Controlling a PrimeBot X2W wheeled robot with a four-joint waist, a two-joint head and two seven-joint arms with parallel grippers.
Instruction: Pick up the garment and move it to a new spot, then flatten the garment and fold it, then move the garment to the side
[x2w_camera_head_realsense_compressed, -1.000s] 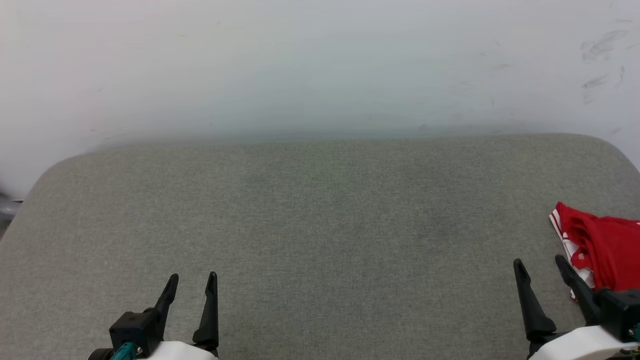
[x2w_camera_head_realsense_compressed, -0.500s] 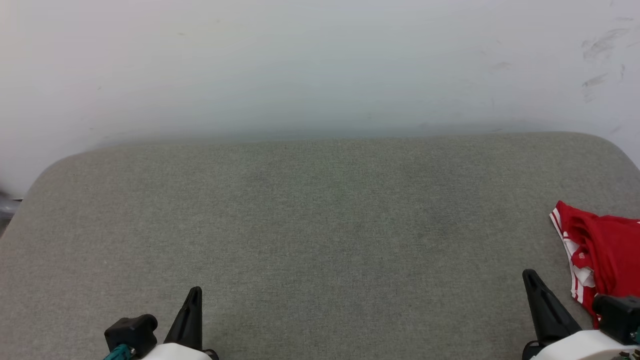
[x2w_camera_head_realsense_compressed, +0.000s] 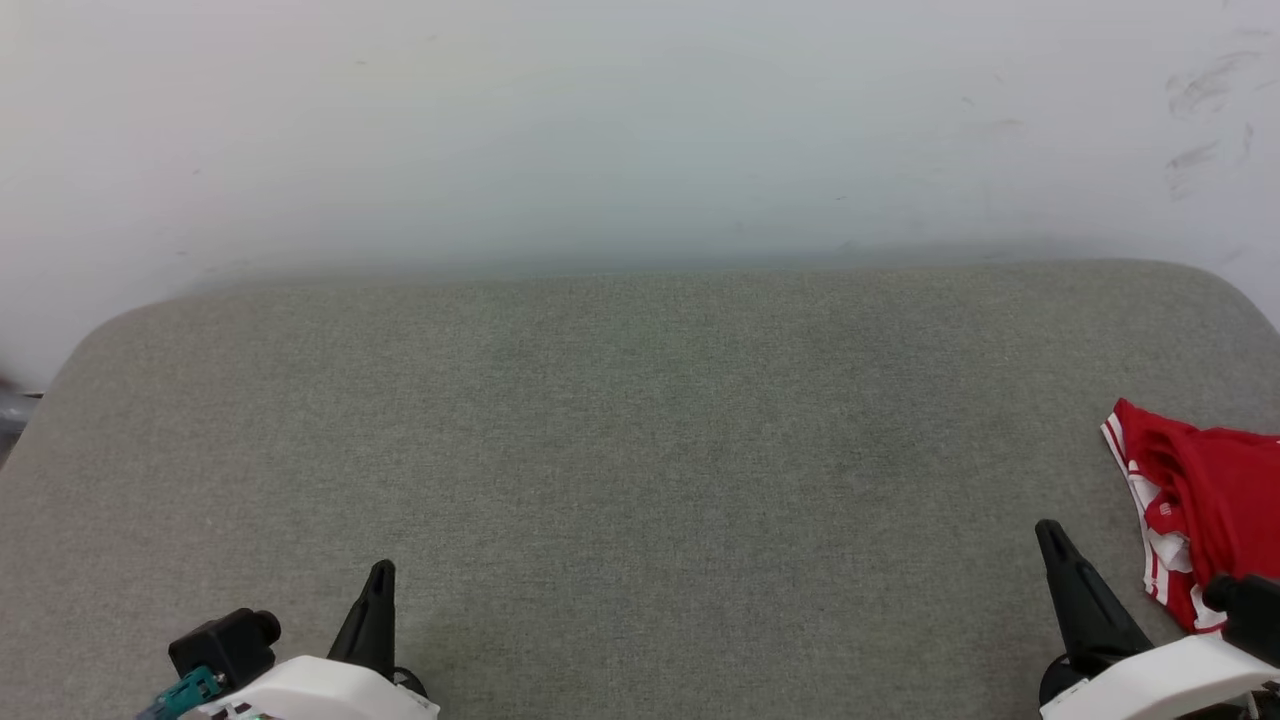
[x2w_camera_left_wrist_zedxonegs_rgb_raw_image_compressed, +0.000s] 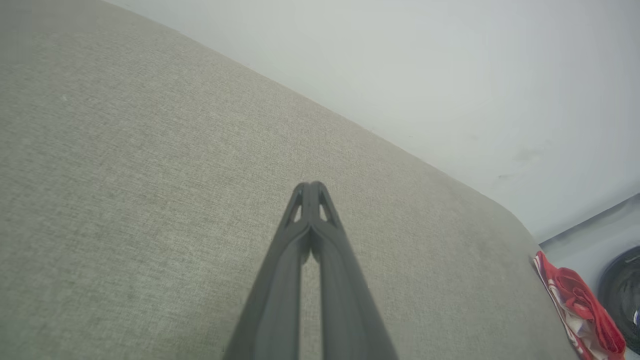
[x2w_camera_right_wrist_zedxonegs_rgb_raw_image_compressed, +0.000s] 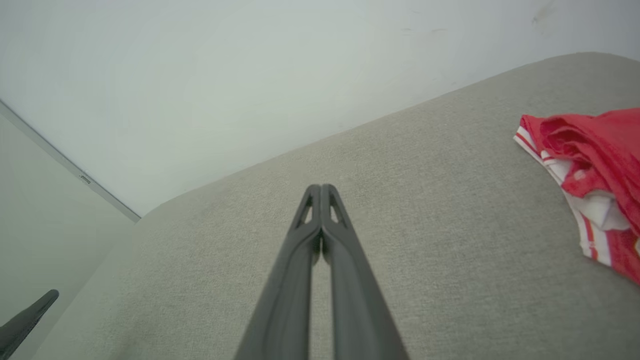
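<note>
Clearly, both hands are sitting pressed shut and holding nothing. The left hand is showing its two fingers meeting at the tips above bare grey tabletop, and the right hand is doing the same. From the head, each is appearing as one dark spike near a lower corner. The shirt is lying crumpled at the tabletop's right edge, just beside the right hand but apart from it, and the frame edge is cutting much of it off. The right wrist view is giving its red folds, white cloth and striped trim more closely. The left wrist view is catching it far off, beside a dark round thing too cropped to identify.
</note>
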